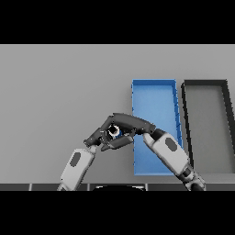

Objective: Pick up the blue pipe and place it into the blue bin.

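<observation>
The right hand (131,123) is clenched around the blue pipe (114,131); the left hand (95,137), at its eight o'clock, is relaxed; the blue bin (156,98) is at three o'clock.

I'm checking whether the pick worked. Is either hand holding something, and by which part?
The right hand is curled round the blue pipe, mostly hidden; which part cannot be told. The left hand is alongside.

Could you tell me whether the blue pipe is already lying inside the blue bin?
No, the blue pipe sits between the fingers of the right hand, left of the blue bin, above the grey table.
</observation>
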Available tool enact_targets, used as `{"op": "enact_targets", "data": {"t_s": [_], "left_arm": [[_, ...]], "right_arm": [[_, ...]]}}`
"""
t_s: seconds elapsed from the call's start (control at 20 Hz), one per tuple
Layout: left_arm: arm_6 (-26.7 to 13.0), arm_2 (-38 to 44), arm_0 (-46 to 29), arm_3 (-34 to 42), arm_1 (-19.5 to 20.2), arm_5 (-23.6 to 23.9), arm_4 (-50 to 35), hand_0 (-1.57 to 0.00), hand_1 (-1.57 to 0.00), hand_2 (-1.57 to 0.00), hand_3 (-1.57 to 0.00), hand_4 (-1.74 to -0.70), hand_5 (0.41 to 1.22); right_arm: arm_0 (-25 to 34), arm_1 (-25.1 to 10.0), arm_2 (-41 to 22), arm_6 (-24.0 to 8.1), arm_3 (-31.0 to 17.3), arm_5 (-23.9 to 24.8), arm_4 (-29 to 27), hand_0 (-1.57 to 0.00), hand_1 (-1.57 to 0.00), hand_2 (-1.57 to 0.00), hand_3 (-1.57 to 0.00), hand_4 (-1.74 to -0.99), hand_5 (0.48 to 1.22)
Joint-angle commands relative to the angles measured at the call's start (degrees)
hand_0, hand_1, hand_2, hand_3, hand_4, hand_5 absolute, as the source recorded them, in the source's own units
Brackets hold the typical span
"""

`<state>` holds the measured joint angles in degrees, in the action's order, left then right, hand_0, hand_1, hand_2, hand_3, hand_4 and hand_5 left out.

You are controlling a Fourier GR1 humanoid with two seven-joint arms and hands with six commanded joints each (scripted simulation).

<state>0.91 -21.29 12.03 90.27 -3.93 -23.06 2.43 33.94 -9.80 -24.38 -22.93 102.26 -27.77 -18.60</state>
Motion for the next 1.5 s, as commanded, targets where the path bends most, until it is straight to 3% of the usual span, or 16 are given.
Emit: {"op": "enact_targets", "data": {"t_s": [0.0, 0.1, 0.2, 0.4, 0.45, 0.5, 0.55, 0.6, 0.7, 0.8, 0.85, 1.05, 1.25, 1.45], "left_arm": [[-0.27, 0.01, 0.33, -0.07, -0.48, 0.0, -0.23, -1.57, -1.57, -1.57, -1.46, -1.71, 1.221], [-0.82, 0.07, -0.04, 0.52, -0.26, 0.37, -0.24, -1.57, -1.57, -1.57, -1.44, -1.72, 1.221], [-0.42, 0.22, 0.24, 0.52, 0.04, 0.44, 0.05, -1.57, -1.57, -1.57, -1.43, -1.73, 1.221], [1.6, -0.02, -0.2, 1.19, 1.53, 1.54, 1.0, -1.57, -1.57, -1.57, -1.42, -1.73, 1.221], [3.23, -0.54, -0.1, 0.83, 1.69, 2.83, 2.95, -1.57, -1.57, -1.57, -1.45, -1.72, 1.221], [4.08, -0.41, 0.62, 0.15, 1.68, 4.0, 3.83, -1.46, -1.34, -1.29, -1.17, -1.6, 1.221], [4.68, -0.52, 0.4, 0.15, 2.58, 2.91, 3.36, -1.17, -1.07, -1.03, -0.93, -1.47, 1.221], [4.26, -0.42, 0.85, 0.48, 3.56, 0.74, 3.29, -0.94, -0.86, -0.83, -0.75, -1.37, 1.221], [4.06, -0.68, 0.71, 0.81, 4.0, -1.15, 4.41, -0.6, -0.55, -0.53, -0.48, -1.21, 1.221], [2.72, -0.81, 0.29, 1.03, 4.15, -1.33, 6.41, -0.38, -0.35, -0.34, -0.3, -1.08, 1.029], [-0.51, -0.43, 0.64, 0.6, 3.52, -0.61, 6.42, -0.31, -0.28, -0.27, -0.24, -1.05, 0.938], [-4.41, -0.08, -0.23, 1.27, 3.42, -0.64, 5.1, -0.12, -0.11, -0.11, -0.1, -0.97, 0.647], [-4.44, 0.11, -0.09, 0.34, 3.85, -0.09, 6.15, -0.05, -0.05, -0.04, -0.04, -0.95, 0.513], [-4.77, 0.01, -0.21, -0.19, 3.78, 0.35, 6.61, -0.02, -0.02, -0.02, -0.02, -0.92, 0.474]], "right_arm": [[0.14, -0.12, -0.66, 1.72, -0.76, 0.34, 1.39, -1.43, -1.43, -1.43, -1.3, -1.665, 0.987], [0.86, -1.21, -0.44, 1.29, -0.54, 0.49, 0.82, -1.48, -1.48, -1.48, -1.4, -1.692, 1.071], [-0.08, -1.4, -1.28, 3.59, 0.16, 1.11, 1.22, -1.51, -1.51, -1.51, -1.46, -1.71, 1.125], [0.31, -0.2, -1.29, 2.05, 0.12, 3.44, 1.2, -1.55, -1.55, -1.55, -1.53, -1.728, 1.182], [-0.52, -0.16, -1.53, 3.27, 0.35, 3.58, 1.92, -1.55, -1.55, -1.55, -1.54, -1.731, 1.19], [0.39, 0.45, -1.48, 2.19, 0.02, 4.22, 2.7, -1.56, -1.56, -1.56, -1.54, -1.733, 1.196], [-0.29, 0.1, -1.62, 1.83, 0.81, 3.84, 2.68, -1.56, -1.56, -1.56, -1.55, -1.734, 1.201], [-1.09, -0.27, -1.72, 2.52, 1.65, 4.08, 2.58, -1.56, -1.56, -1.56, -1.55, -1.736, 1.205], [-0.61, 0.34, -1.67, -0.74, 2.23, 4.97, 1.87, -1.56, -1.56, -1.56, -1.56, -1.738, 1.211], [-0.68, 1.01, -1.9, -2.52, 2.24, 5.27, 2.48, -1.57, -1.57, -1.57, -1.56, -1.739, 1.214], [-0.82, 0.37, -1.23, -1.15, 2.7, 5.02, 2.61, -1.57, -1.57, -1.57, -1.56, -1.739, 1.216], [-1.61, 0.82, -1.73, 0.83, 2.99, 4.64, 4.17, -1.57, -1.57, -1.57, -1.57, -1.74, 1.219], [-1.91, 1.57, -1.27, 1.95, 2.64, 5.6, 2.53, -1.57, -1.57, -1.57, -1.57, -1.741, 1.22], [1.99, 3.22, 2.37, -4.5, 2.12, 8.53, -6.3, -1.57, -1.57, -1.57, -1.57, -1.741, 1.221]]}}
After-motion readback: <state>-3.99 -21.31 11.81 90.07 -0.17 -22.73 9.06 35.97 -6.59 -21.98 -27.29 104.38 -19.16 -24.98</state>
